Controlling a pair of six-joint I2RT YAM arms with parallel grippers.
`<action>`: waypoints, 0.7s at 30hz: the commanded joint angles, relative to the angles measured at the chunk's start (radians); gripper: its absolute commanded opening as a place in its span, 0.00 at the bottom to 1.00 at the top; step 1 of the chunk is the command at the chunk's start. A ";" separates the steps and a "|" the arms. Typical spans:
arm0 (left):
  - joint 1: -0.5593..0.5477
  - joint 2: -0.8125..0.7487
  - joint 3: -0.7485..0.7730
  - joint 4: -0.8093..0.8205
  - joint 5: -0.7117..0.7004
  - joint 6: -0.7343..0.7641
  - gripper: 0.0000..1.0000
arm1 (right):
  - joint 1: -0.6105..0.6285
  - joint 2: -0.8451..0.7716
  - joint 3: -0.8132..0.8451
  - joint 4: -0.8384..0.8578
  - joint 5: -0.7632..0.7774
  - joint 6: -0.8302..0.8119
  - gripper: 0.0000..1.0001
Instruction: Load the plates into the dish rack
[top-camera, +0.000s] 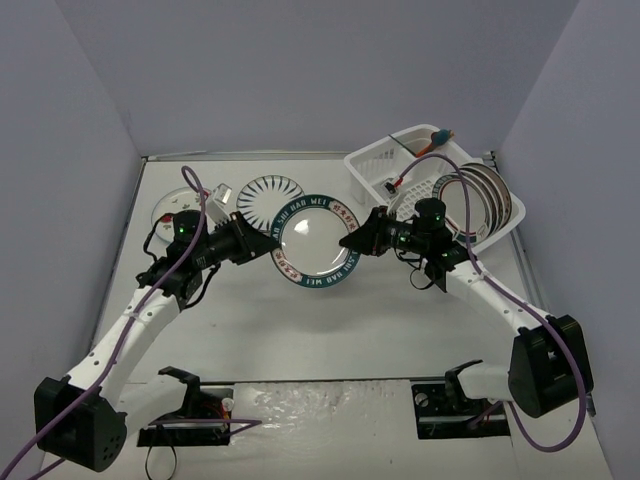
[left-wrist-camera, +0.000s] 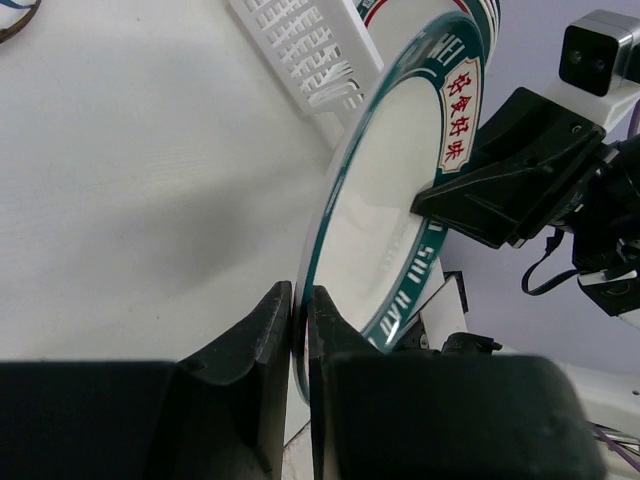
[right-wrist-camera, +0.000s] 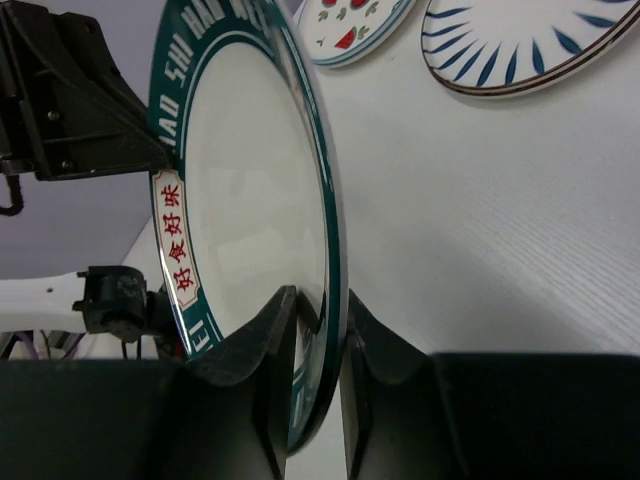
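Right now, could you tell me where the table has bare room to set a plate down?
The widest bare patch of table lies between the left arm and right arm, nearer than the held green-rimmed plate. The far side is crowded: strawberry plate, striped plate, dish rack.

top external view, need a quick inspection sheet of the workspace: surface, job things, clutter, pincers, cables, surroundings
surface: white table, walled on three sides
job's things: green-rimmed plate held tilted between both arms; striped plate and strawberry plate lie flat behind it; dish rack at far right holds upright plates
clutter: small orange-and-blue item at the rack's far corner, too small to identify
grippers: left pincer shut on the plate's rim; right pincer closing on the opposite rim
cables: purple cables run along both arms; the right one loops over the rack
surroundings: plain pale walls, nothing else seen
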 joint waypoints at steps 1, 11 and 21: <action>0.006 -0.024 0.043 0.066 0.031 0.011 0.03 | 0.005 -0.051 0.060 0.084 -0.001 -0.028 0.01; 0.014 -0.033 0.190 -0.334 -0.212 0.306 0.97 | -0.071 -0.186 0.219 -0.276 0.247 -0.343 0.00; 0.040 -0.044 0.241 -0.553 -0.575 0.545 0.97 | -0.279 -0.224 0.467 -0.559 0.642 -0.825 0.00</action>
